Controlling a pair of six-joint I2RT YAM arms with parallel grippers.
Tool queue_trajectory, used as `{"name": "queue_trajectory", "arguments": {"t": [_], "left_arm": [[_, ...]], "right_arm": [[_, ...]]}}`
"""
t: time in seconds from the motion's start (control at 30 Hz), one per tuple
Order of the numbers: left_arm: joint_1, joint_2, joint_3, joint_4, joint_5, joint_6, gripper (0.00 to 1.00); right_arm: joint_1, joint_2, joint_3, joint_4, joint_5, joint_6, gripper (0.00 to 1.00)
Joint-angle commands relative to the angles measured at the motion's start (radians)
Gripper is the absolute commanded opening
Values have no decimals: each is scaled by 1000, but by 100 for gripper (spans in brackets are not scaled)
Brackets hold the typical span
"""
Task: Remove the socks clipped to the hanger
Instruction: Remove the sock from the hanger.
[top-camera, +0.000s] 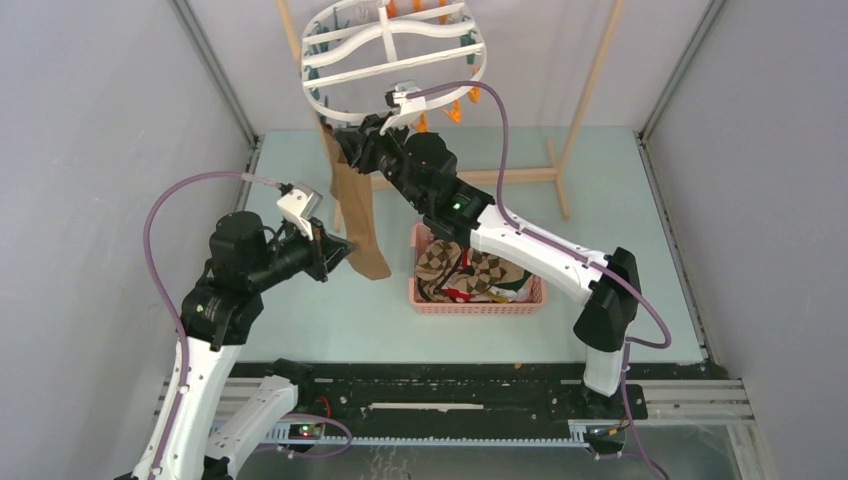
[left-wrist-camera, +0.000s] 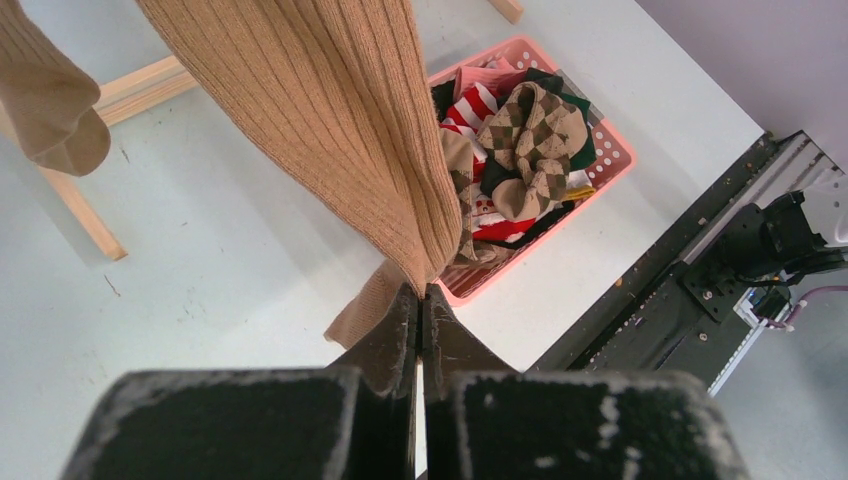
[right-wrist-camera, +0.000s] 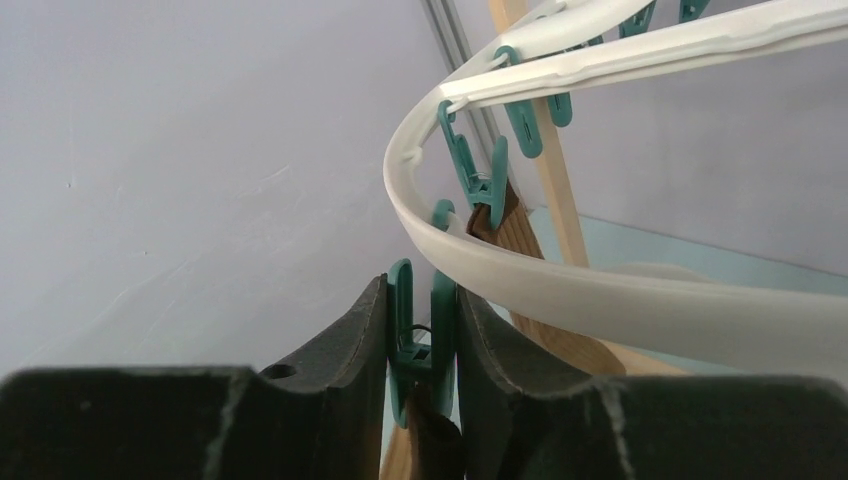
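My left gripper is clamped tight on the lower end of the tan sock, which hangs from the white hanger at twelve o'clock over the table. My right gripper is squeezing the teal clothespin that holds the sock's top, both fingers pressed on it. At four o'clock from the sock, the pink basket holds the other socks.

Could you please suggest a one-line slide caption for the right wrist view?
Right pincer closed on a teal plastic clothespin hanging from the white plastic oval hanger ring.
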Motion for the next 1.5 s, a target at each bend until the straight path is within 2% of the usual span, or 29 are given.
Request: {"name": "queue_trajectory", "arguments": {"t": [0.0,0.2,0.4,0.63,0.7,0.87,0.97,1.0,1.03,1.27,1.33,1.47], "left_arm": [[-7,-11,24,10,0,1,0],[-7,-16,20,-2,-7,12,0],[-7,-42,-35,-18,11,16,0],[-7,-71,-78,-24,0,33,0],[-7,-69,-67,-30,0,39,0],[-7,-72,-39,-60,10,61,0],[-7,-76,-20,-83,26,85,0],[-7,-76,-14,-91,31,92,0],[-7,-78,-7,-97,36,98,0],[-7,-72,25,-128,76,142,0],[-7,-68,37,-139,93,158,0],[-7,-57,70,-182,145,207,0]], "right_arm": [[-16,-22,26,35,-30,23,25],[-30,-41,4,53,-66,49,17],[-67,-60,-22,69,-172,146,17],[-86,-81,-50,87,-249,200,13],[-86,-89,-56,74,-251,204,21],[-76,-160,-162,87,-217,170,67],[-72,-219,-256,109,-232,162,82],[-72,-236,-285,113,-251,155,94],[-73,-264,-314,114,-283,146,99],[-49,-403,-524,86,-529,29,100],[-20,-423,-564,66,-656,-51,100],[34,-455,-645,-2,-727,-219,100]]}}
